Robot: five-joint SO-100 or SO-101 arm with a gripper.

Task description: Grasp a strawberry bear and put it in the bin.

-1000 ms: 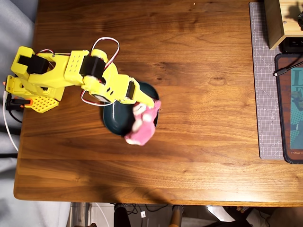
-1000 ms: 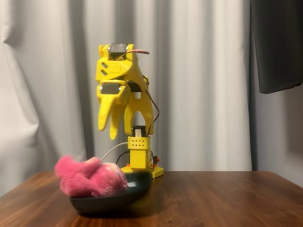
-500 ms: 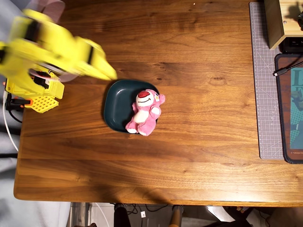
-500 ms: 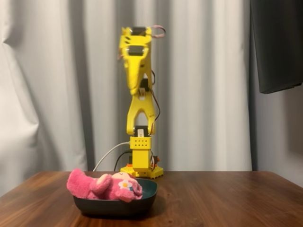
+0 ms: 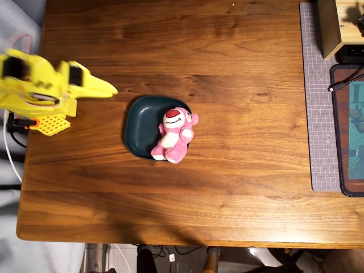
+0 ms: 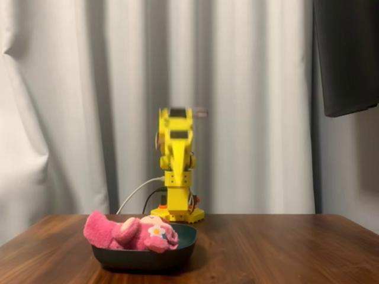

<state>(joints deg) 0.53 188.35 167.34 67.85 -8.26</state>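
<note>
The pink strawberry bear [image 5: 173,135] lies on its back in the dark teal bin [image 5: 139,122], its right side and feet hanging over the bin's right rim in the overhead view. From the fixed view the strawberry bear [image 6: 131,232] rests across the bin [image 6: 148,257], head to the right. My yellow gripper [image 5: 112,90] is folded back near the arm's base, up and left of the bin, fingers together and holding nothing. In the fixed view the gripper [image 6: 179,175] hangs behind the bin, slightly blurred.
The arm's base [image 5: 48,122] sits at the table's left edge. A grey cutting mat [image 5: 318,102], a wooden box [image 5: 335,28] and a dark pad [image 5: 348,131] with a cable line the right side. White curtains [image 6: 254,106] hang behind the table.
The arm has pulled away from the bin, swung left and folded down toward its base. The bear dropped from the gripper into the bin a second ago and has lain still since.
</note>
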